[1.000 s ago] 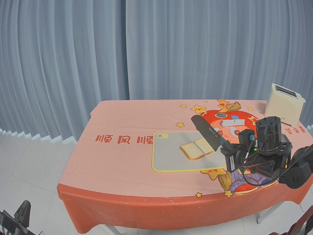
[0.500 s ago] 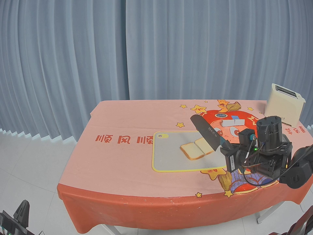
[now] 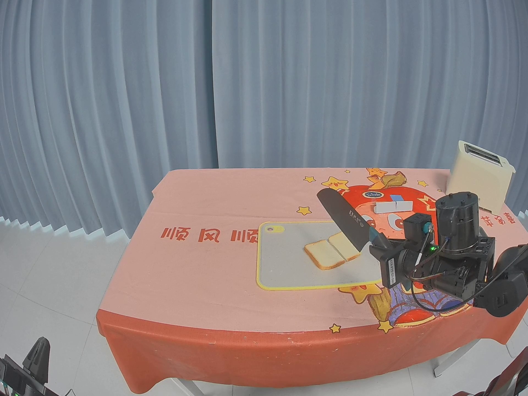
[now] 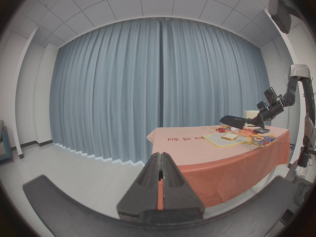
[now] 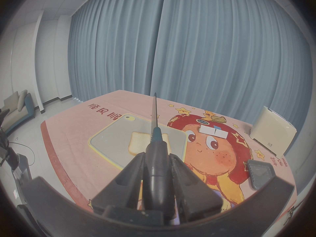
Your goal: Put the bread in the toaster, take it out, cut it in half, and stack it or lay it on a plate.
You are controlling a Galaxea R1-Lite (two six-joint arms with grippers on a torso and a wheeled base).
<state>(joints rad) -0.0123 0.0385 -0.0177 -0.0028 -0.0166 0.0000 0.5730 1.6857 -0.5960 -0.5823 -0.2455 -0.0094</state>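
Note:
The bread [image 3: 333, 249] lies on the grey, yellow-rimmed cutting board [image 3: 280, 265] as two pieces side by side, a seam between them. My right gripper [image 3: 386, 247] is shut on the handle of a black knife [image 3: 346, 218]. Its blade slants up and away over the bread, clear of it. From the right wrist, the knife [image 5: 154, 116] points edge-on over the bread [image 5: 138, 144] and the right gripper [image 5: 157, 176] clamps the handle. The cream toaster [image 3: 479, 176] stands at the table's far right corner. My left gripper [image 4: 160, 181] is shut, low and well off the table's left side.
A small dark square dish [image 5: 261, 173] sits on the cloth by the right arm, between the board and the toaster [image 5: 272, 130]. White and blue blocks [image 3: 393, 205] lie behind the board. The pink cloth left of the board is bare.
The right gripper has lifted the knife slightly, its tip shifting up and a little left above the bread. The bread and left gripper have not moved.

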